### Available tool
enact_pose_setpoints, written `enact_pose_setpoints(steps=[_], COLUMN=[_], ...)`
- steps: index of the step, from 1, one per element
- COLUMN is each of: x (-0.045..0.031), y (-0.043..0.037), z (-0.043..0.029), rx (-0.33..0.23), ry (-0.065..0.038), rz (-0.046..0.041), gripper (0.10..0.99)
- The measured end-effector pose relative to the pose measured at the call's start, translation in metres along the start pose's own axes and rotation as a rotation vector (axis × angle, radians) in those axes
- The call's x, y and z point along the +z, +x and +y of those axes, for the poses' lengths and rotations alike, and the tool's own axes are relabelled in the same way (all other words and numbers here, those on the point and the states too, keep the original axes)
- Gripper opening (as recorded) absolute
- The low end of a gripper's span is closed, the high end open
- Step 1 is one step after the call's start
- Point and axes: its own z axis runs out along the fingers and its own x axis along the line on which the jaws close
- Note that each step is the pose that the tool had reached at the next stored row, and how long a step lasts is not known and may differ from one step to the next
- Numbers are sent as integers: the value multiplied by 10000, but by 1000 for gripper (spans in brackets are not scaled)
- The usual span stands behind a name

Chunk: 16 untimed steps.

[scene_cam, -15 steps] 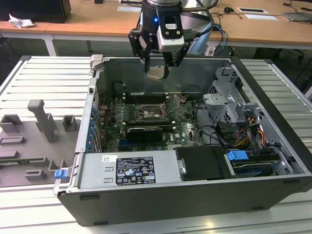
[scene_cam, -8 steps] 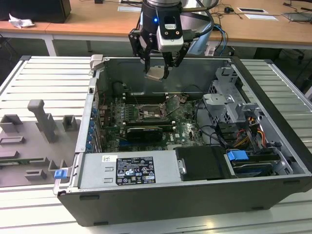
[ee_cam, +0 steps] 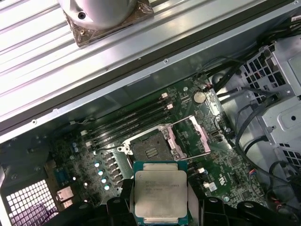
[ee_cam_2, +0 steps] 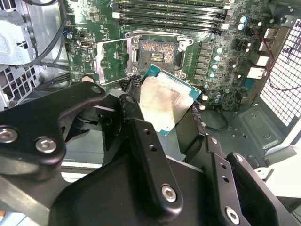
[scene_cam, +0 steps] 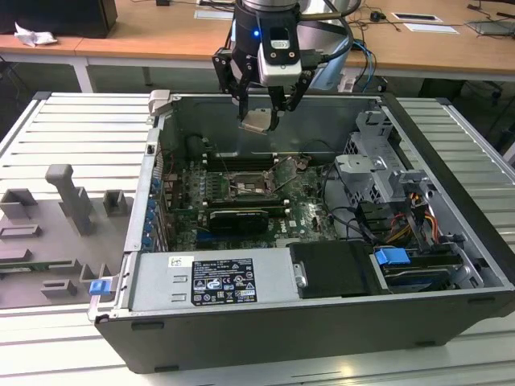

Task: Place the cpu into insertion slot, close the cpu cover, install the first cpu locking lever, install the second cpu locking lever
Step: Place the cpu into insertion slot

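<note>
My gripper (scene_cam: 259, 119) hangs above the open computer case, shut on the cpu (scene_cam: 257, 121), a flat square chip with a silver-grey top. In both wrist views the cpu (ee_cam_2: 164, 101) (ee_cam: 161, 190) sits between black fingers (ee_cam_2: 134, 92), tilted and well above the green board. Below it lies the insertion slot (ee_cam: 148, 149) (ee_cam_2: 157, 52) (scene_cam: 248, 186), a dark square socket with a metal rim and nothing in it. The cpu cover (ee_cam: 190, 139) (ee_cam_2: 113, 60) is swung up and open on its hinge beside the socket.
Long memory slots (scene_cam: 241, 157) run just behind the socket, and a black graphics card (scene_cam: 237, 219) lies in front of it. A metal drive cage (scene_cam: 378, 161) with cables fills the exterior view's right. Grey fixtures (scene_cam: 72, 201) stand outside the case on the left.
</note>
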Motion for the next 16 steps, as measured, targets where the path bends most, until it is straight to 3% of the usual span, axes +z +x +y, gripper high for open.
enact_pose_setpoints(steps=[16], x=[16], y=[-1], z=[-3], rx=[389], ry=[-8], rz=[-34], gripper=[541])
